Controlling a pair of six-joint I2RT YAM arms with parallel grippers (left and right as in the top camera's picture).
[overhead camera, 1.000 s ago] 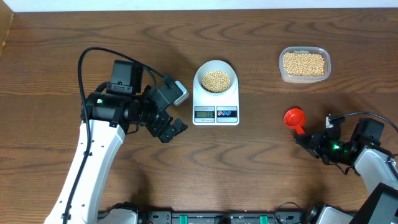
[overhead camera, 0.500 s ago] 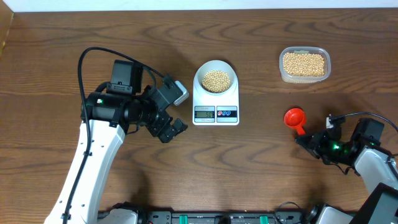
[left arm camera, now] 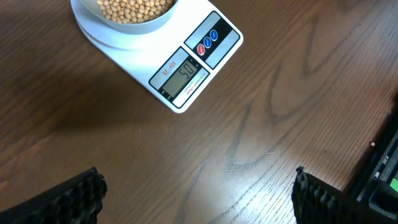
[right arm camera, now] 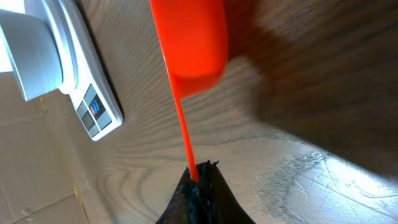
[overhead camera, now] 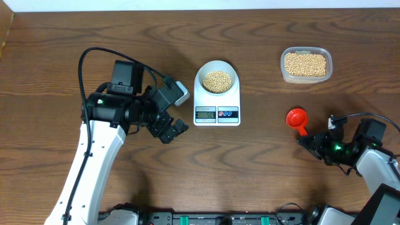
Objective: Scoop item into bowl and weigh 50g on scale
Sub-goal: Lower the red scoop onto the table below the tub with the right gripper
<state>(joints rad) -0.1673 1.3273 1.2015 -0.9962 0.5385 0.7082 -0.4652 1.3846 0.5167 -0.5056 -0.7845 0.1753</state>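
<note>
Tabletop (overhead camera: 262, 169) unchanged: bowl (overhead camera: 199, 79) of beans (overhead camera: 217, 81) rests on scale (overhead camera: 235, 100), so weighing seems done. Left gripper (overhead camera: 173, 130) gapes; right gripper (overhead camera: 309, 140) clamps scoop (overhead camera: 296, 117) right of scale.

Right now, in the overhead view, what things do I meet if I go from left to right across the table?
left gripper → white digital scale → red scoop → right gripper. The bowl on the scale and the clear plastic tub overlap these in the order, so I leave them out.
</note>
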